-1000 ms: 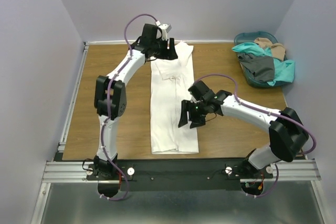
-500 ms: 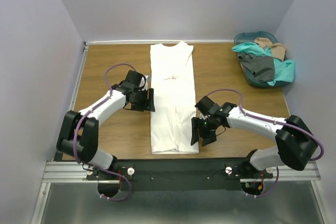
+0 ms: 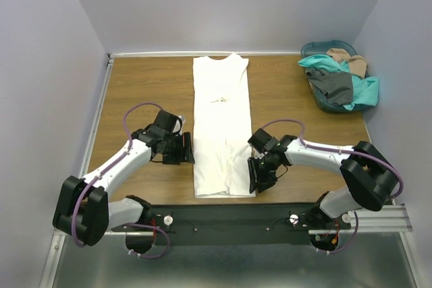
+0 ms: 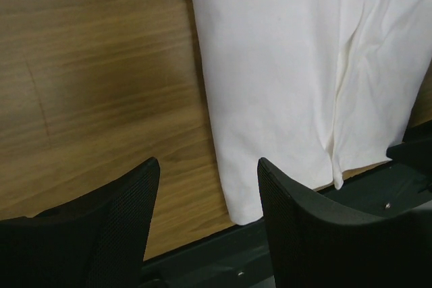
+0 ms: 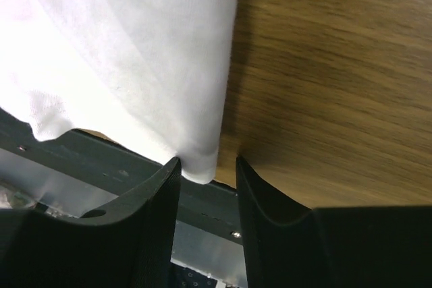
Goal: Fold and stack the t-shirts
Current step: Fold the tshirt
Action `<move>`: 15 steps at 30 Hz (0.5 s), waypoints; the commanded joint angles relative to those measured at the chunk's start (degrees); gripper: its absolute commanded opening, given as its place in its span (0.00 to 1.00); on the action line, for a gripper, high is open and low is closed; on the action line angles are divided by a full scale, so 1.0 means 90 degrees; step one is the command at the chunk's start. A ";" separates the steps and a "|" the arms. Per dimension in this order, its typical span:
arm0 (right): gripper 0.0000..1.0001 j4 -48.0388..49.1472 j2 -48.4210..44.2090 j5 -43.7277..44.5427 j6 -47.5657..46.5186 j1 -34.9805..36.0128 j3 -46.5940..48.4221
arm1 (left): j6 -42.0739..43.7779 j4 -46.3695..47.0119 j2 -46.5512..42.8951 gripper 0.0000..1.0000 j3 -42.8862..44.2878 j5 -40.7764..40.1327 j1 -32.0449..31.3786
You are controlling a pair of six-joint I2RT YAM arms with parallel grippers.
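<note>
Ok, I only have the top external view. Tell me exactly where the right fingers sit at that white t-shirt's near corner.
Observer: In the right wrist view the right fingers straddle the plain white fabric t-shirt's near right corner, a narrow gap between them.
Operator: Report the left side.
Observer: The left fingers stand wide apart; between them show bare brown wooden table and the shirt's near left corner.
Operator: Check the hem.
Observer: It stops just short of the wood's near edge.
</note>
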 commanded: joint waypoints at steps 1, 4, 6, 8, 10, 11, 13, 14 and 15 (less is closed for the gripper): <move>0.43 0.0270 0.0093 -0.0094 -0.0249 0.0057 -0.0062 | -0.0406 -0.0320 -0.0314 0.68 -0.0116 0.0054 -0.0132; 0.37 0.0290 0.0122 -0.0192 -0.0298 0.0058 -0.0101 | -0.0572 -0.0310 -0.0315 0.68 -0.0291 0.0190 -0.0249; 0.33 0.0300 0.0112 -0.0231 -0.0337 0.0067 -0.0150 | -0.0660 -0.0320 -0.0315 0.68 -0.0379 0.0210 -0.0376; 0.24 0.0300 0.0122 -0.0299 -0.0347 0.0067 -0.0169 | -0.0767 -0.0349 -0.0325 0.68 -0.0448 0.0288 -0.0571; 0.09 0.0280 0.0093 -0.0338 -0.0347 0.0067 -0.0218 | -0.0855 -0.0281 -0.0334 0.68 -0.0613 0.0414 -0.0708; 0.07 0.0280 0.0093 -0.0338 -0.0347 0.0067 -0.0238 | -0.0991 -0.0184 -0.0373 0.68 -0.0682 0.0550 -0.0854; 0.05 0.0280 0.0044 -0.0358 -0.0356 0.0067 -0.0257 | -0.1245 -0.0028 -0.0461 0.67 -0.0935 0.0717 -0.1098; 0.05 0.0280 0.0025 -0.0358 -0.0356 0.0067 -0.0267 | -0.1304 -0.0008 -0.0481 0.68 -0.0975 0.0727 -0.1186; 0.05 0.0280 0.0024 -0.0348 -0.0366 0.0067 -0.0277 | -0.1392 0.0022 -0.0500 0.67 -0.1014 0.0737 -0.1255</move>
